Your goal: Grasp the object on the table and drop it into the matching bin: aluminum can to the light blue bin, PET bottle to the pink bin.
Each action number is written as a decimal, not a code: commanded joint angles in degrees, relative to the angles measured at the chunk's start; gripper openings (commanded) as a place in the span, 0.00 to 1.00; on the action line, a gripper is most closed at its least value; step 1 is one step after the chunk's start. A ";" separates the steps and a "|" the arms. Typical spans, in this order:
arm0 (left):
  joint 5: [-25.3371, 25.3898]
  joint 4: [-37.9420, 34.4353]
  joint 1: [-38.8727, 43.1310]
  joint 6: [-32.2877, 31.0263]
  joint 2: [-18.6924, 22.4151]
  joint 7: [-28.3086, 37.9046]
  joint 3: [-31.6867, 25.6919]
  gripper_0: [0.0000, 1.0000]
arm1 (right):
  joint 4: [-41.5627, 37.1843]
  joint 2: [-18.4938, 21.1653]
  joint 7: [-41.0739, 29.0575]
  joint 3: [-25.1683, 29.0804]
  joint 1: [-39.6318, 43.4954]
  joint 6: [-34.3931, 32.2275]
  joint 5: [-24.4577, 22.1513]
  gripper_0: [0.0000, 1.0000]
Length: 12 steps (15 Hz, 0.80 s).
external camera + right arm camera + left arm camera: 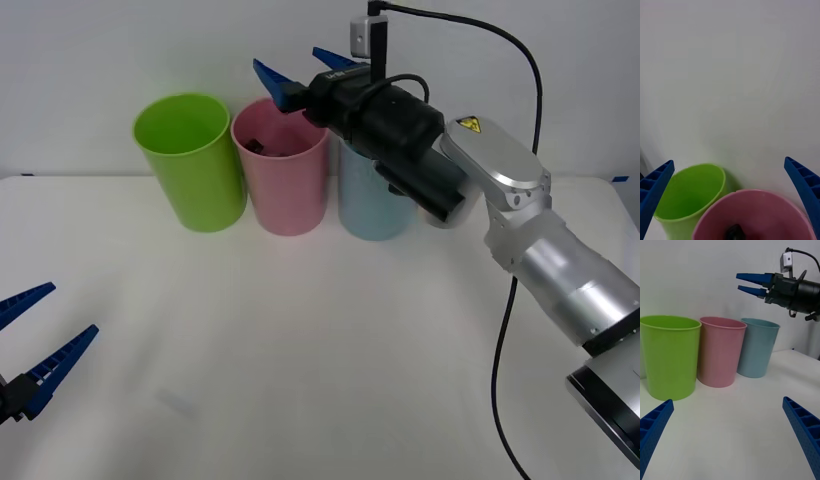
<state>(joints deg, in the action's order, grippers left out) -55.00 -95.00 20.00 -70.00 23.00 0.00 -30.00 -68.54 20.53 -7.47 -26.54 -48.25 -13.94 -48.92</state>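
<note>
White bench (300, 340) is sitting in front of a plain pale wall. Three bins are standing in one row along its far side, close together: one lime green bin (190, 160) on the robot's left, one pink bin (282, 178) in the middle, one light blue bin (372, 205) on the right.

Right gripper (300, 72) is hanging above the pink bin's rim, arm reaching in from the right and passing over the light blue bin. Its two blue fingers (803, 187) are spread apart and holding nothing. Right wrist view is looking down between them into the pink bin (752, 213) and the lime green bin (690, 195).

One PET bottle (255, 145) is lying inside the pink bin; only a small dark part is showing past the rim. The same dark shape (735, 232) is showing low in the pink bin in the right wrist view. Can't tell its pose.

Left gripper (38, 340) is idling low over the near left corner of the bench, well apart from the bins, two fingers (801, 427) wide apart, carrying nothing. Left wrist view is showing all three bins plus the right gripper (752, 283) above them.
</note>
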 commanded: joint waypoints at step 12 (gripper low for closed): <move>0.00 0.00 0.00 0.00 0.00 0.00 0.00 1.00 | -26.30 12.43 11.96 9.49 33.22 -9.97 -1.27 1.00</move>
<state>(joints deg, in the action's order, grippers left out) -55.00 -95.00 20.00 -70.00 23.00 0.00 -30.00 -94.84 32.95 3.20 -18.19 -16.60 -22.36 -49.99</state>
